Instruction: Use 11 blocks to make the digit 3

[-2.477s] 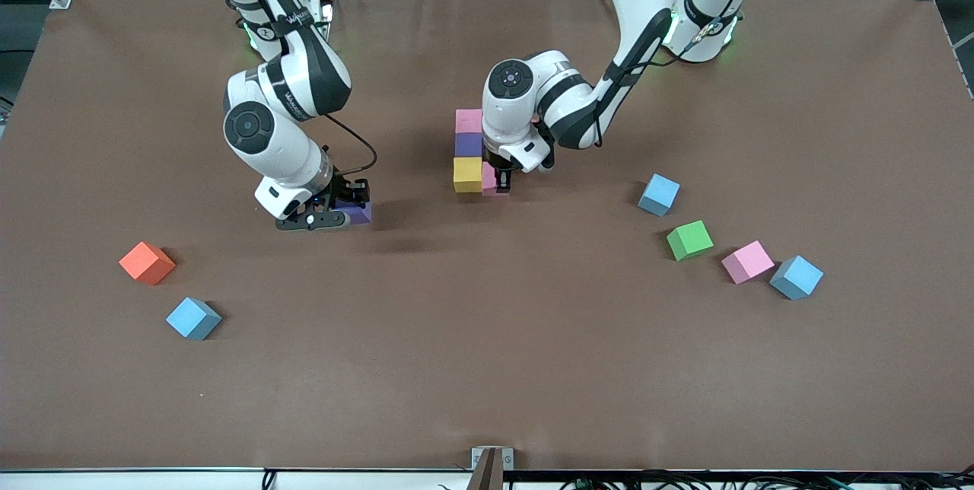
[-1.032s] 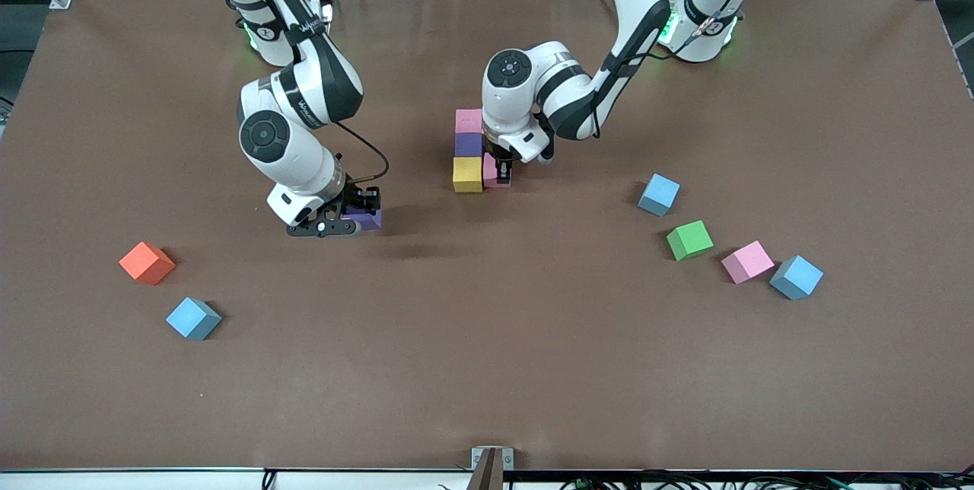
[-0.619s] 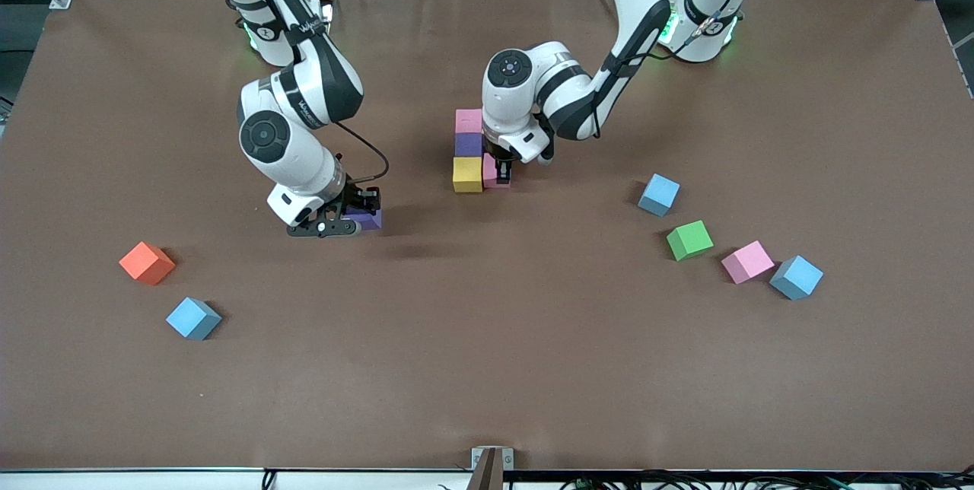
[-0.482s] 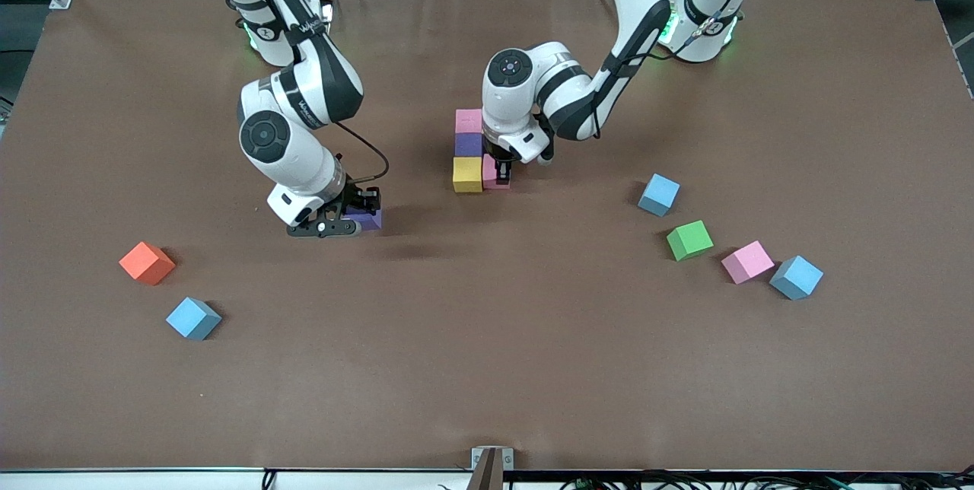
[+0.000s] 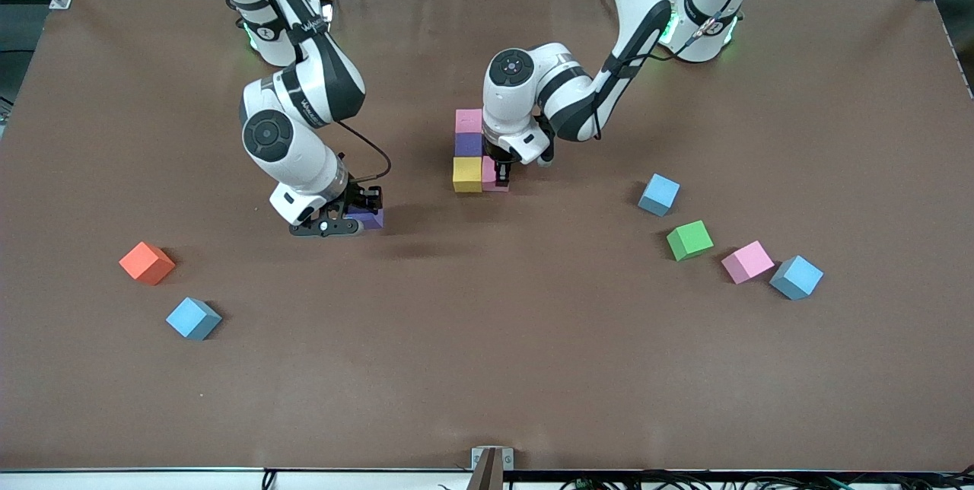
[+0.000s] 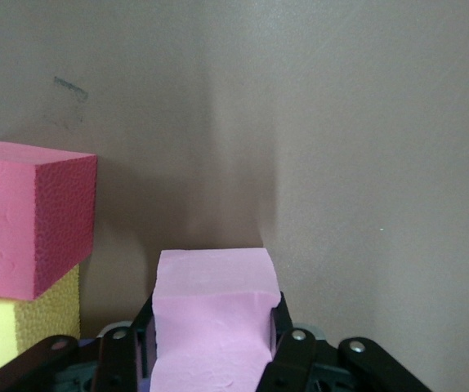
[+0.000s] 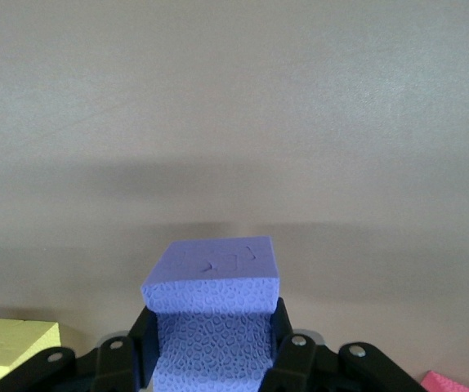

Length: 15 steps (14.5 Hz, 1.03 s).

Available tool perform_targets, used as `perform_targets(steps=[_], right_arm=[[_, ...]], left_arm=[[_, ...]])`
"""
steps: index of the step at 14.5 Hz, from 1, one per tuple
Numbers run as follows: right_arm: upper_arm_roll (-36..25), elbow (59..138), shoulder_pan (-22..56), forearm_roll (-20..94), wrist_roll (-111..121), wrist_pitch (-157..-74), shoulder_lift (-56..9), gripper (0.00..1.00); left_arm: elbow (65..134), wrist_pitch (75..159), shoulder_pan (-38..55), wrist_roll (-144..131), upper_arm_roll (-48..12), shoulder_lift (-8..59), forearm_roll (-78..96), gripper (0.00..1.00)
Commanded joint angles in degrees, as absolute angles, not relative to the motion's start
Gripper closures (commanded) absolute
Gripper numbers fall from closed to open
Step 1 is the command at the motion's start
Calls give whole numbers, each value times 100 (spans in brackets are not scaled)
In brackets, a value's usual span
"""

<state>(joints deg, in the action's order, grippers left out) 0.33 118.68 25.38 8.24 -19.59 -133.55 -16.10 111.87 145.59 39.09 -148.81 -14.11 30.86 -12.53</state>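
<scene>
Since the earlier front view, the right gripper has carried its purple cube a little toward the frame's centre, while the left gripper has barely shifted at the small cluster.

Lowest in the front view, a light blue cube and the orange cube lie at lower left. At lower right sit another blue cube, a loose pink cube, the green cube and a third blue cube, all apart from one another.

Left of centre, the right gripper is clamped on the purple cube, which hangs well above the table. In the right wrist view the fingers pinch its two opposite flat faces.

Just above centre, the left gripper is clamped on a pink cube, set beside the yellow cube. Above that run a second purple cube and another pink one, touching in a column.

These cubes look like light, soft foam with a pebbled, grippy skin. They probably dent under a hard squeeze and slide if nudged, so flat opposite sides taken mid-height seem the best hold.
</scene>
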Motion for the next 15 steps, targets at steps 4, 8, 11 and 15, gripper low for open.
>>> perform_targets(steps=[4,8,11,15], right_arm=[[9,11733,2628,923,-2074,-13333,-1758,97],[9,11725,2628,932,-2092,-13342,-1793,96],[9,11646,2672,932,-2442,-13342,-1828,96],[9,11435,2856,932,-2838,-13351,-2038,96]], left_arm=[[11145,14678,3920,-15029,-1406,3190,-1415,63],[11083,14678,3929,-15029,-1406,3217,-1415,57],[11092,14643,3946,-15003,-1389,3226,-1415,0],[11109,14608,3955,-14994,-1397,3191,-1424,0]])
